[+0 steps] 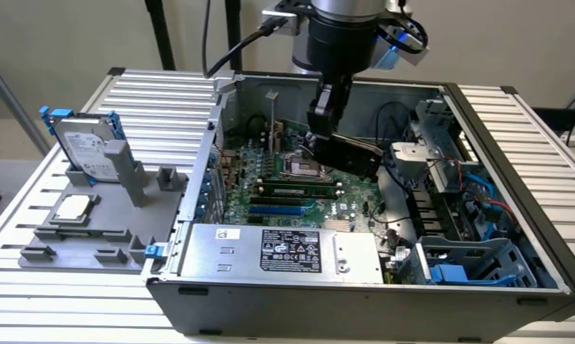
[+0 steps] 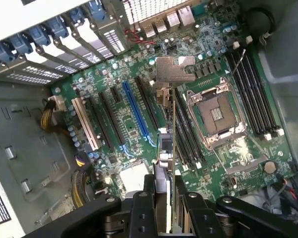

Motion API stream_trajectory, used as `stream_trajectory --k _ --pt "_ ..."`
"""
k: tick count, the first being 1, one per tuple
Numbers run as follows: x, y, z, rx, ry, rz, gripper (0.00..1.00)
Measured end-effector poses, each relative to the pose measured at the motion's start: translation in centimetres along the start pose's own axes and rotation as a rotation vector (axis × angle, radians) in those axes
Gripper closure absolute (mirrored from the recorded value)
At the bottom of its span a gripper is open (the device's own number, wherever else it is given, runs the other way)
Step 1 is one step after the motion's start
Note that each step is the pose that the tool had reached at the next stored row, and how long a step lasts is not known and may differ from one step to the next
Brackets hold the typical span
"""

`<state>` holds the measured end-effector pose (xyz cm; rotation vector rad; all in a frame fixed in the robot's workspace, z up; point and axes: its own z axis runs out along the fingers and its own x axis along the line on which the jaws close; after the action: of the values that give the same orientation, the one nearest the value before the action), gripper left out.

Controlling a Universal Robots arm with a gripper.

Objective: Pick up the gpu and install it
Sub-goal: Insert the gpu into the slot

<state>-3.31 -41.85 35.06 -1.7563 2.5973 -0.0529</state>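
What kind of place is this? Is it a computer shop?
Probably a robot test bench, not a shop. An open computer case sits on a slatted metal table, a hard drive and chip stand in a grey holder beside it, and the end effector holds the gpu over the motherboard.

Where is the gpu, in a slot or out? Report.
Out: the gripper holds the gpu edge-on above the motherboard, not seated.

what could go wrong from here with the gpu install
The gpu, held edge-on in the hand, hangs above the motherboard between the blue slot and the open CPU socket; lowered off-line, it could scrape either. Its metal bracket might catch the rear slot covers.
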Motion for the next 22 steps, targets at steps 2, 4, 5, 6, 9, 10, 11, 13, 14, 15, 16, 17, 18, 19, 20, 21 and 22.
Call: stream_trajectory --k 2,4,5,6,9,10,11,13,14,15,16,17,18,19,20,21,22 --pt "0.0 0.01 0.18 0.0005 -0.0011 -0.036 0.73" --pt "0.0 0.01 0.39 0.0010 -0.0023 -0.074 0.73" --pt "0.0 0.02 0.52 0.0013 -0.0030 -0.092 0.73" --pt "0.0 0.02 0.66 0.0015 -0.0036 -0.110 0.73" --pt "0.0 0.04 1.10 0.0020 -0.0057 -0.155 0.73" --pt "0.0 0.05 1.21 0.0018 -0.0063 -0.166 0.73" --pt "0.1 0.07 1.32 0.0017 -0.0066 -0.174 0.73" --pt "0.3 0.26 1.49 0.0016 -0.0069 -0.182 0.73" --pt "0.4 0.40 1.53 0.0017 -0.0070 -0.184 0.73" --pt "0.5 0.58 1.58 0.0017 -0.0074 -0.185 0.73" --pt "0.7 0.75 1.61 0.0017 -0.0073 -0.186 0.73" --pt "0.9 0.91 1.65 0.0018 -0.0073 -0.187 0.73" --pt "1.0 1.06 1.70 0.0018 -0.0073 -0.188 0.73" --pt "1.2 1.18 1.75 0.0018 -0.0075 -0.189 0.73" --pt "1.4 1.25 1.81 0.0018 -0.0074 -0.191 0.73" --pt "1.5 1.32 1.88 0.0018 -0.0078 -0.193 0.73" --pt "1.7 1.35 1.96 0.0016 -0.0085 -0.195 0.73"
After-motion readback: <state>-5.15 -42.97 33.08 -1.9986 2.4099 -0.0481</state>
